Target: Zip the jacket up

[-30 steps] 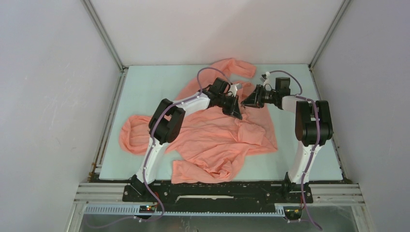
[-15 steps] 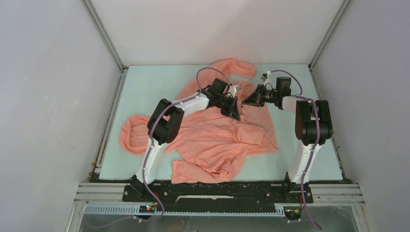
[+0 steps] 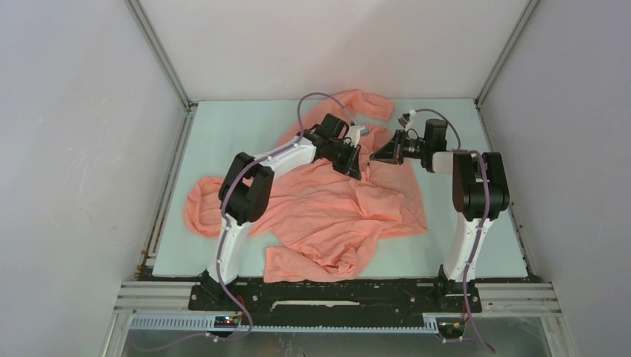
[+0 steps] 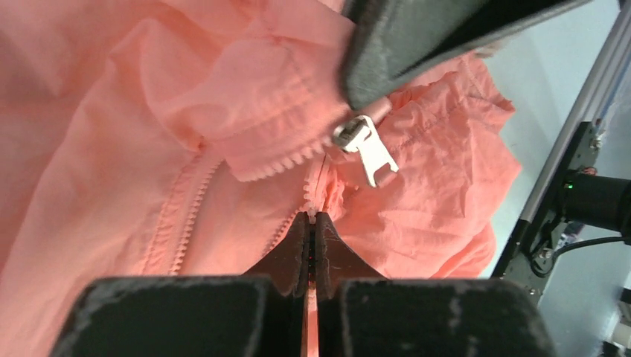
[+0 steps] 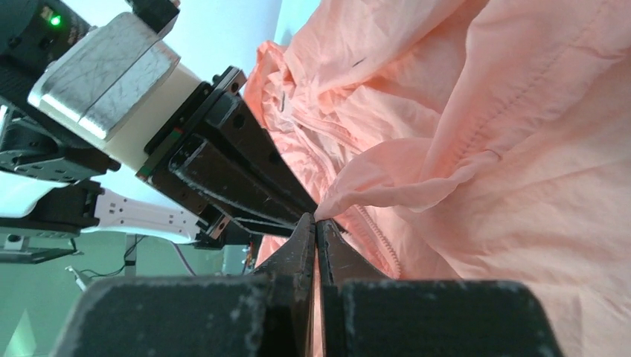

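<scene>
Item: the jacket (image 3: pixel 335 212), salmon-orange, thin fabric, lying crumpled across the middle of the table (image 3: pixel 223 134) in the overhead view, one sleeve running to the upper centre and another fold to the left edge of the cloth. Left gripper (image 3: pixel 362 169): at upper centre of the overhead frame, over the garment's front; in the left wrist view its jaws are pressed together on the zipper tape at lower centre, just below the slider. Right gripper (image 3: pixel 374 158): facing the left one from the right, tips nearly touching it; in the right wrist view its jaws are together, pinching a fold of jacket fabric at centre frame. Zipper pull (image 4: pixel 366 149): silver metal here rather than dark, right of centre in the left wrist view, hanging loose just beneath the tip of the right gripper's finger; whether that finger grips the slider cannot be told. Condition: teeth below the slider look joined for a short run only; two tooth rows still diverge at lower left of that view. Assessment: zipper engaged at the start, most of the closing travel apparently left.
</scene>
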`<state>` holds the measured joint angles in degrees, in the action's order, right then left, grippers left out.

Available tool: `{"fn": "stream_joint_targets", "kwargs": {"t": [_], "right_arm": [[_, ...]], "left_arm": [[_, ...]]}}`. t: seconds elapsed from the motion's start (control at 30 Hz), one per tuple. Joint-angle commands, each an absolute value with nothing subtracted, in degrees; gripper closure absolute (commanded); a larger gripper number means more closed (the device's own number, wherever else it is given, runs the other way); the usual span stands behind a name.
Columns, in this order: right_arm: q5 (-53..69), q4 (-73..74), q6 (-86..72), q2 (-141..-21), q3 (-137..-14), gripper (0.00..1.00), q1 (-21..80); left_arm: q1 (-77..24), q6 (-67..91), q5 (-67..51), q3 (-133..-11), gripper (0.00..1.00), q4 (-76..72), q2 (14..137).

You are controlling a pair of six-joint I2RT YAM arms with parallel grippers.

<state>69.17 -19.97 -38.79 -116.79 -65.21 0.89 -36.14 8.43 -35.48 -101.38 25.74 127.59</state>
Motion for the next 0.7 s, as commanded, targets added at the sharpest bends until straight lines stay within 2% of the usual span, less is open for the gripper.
{"fn": "stream_joint_targets", "kwargs": {"t": [0.0, 0.23, 0.3, 0.47, 0.6, 0.67], "right_arm": [[74.4, -32.3, -46.0, -117.2, -63.8, 1.0, 1.5], [76.3, -49.3, -56.4, -118.3, -61.2, 1.0, 2.0], [76.3, -51.1, -56.5, -118.3, -61.2, 1.0, 2.9], [73.4, -51.6, -53.6, -117.4, -61.2, 1.0, 4.4], [70.8, -55.7, -55.6, -118.2, -61.2, 1.0, 5.3], [69.8, -57.2, -56.8, -118.7, -61.0, 1.0, 6.2]], "left_arm": [[-35.4, 5.0, -33.4, -99.4, 1.0, 22.7, 121.5], [-35.4, -2.7, -34.1, -94.6, 1.0, 20.7, 116.3], [-35.8, -2.6, -37.1, -95.1, 1.0, 20.6, 116.2], [-40.6, -2.1, -35.3, -97.9, 1.0, 21.7, 113.2], [-41.0, 2.8, -37.0, -93.8, 1.0, 14.8, 110.4], [-41.0, 2.8, -36.3, -97.7, 1.0, 17.6, 112.1]]}}
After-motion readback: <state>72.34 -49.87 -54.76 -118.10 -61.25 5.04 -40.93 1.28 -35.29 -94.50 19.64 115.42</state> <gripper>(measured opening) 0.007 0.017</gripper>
